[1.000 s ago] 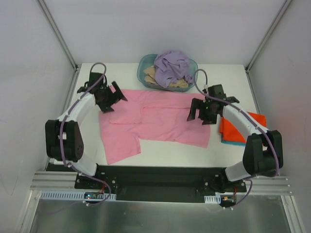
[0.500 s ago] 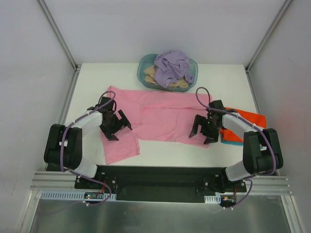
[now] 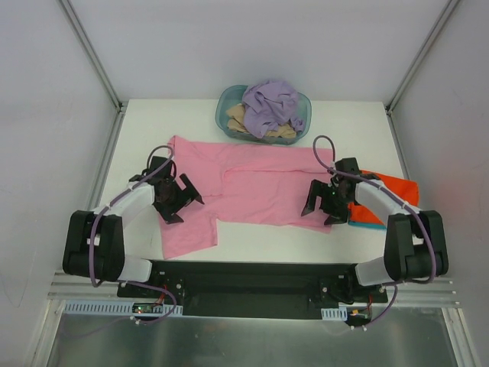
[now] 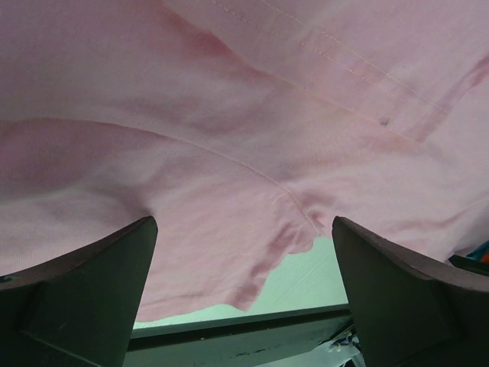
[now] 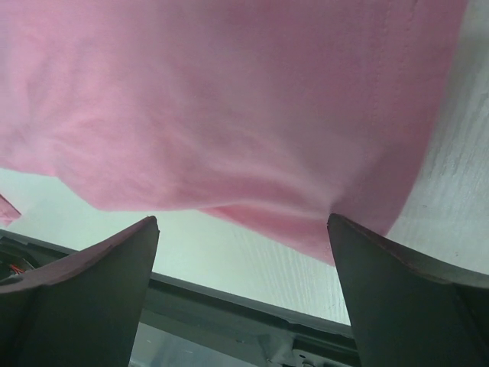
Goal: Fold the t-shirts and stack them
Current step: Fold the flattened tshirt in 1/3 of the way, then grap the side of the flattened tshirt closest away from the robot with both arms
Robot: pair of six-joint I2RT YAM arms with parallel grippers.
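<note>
Both arms draw nearer; left claw (image 3: 181,204) and right claw (image 3: 322,212), both released, flank the pink t-shirt (image 3: 260,183), seemingly readying to pinch its near edge for a fold.

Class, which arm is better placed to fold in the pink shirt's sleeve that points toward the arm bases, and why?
Left, probably. The left tool is open over the pink shirt where that sleeve joins it; the right tool is open at the opposite edge, beside the orange-red shirt.
</note>
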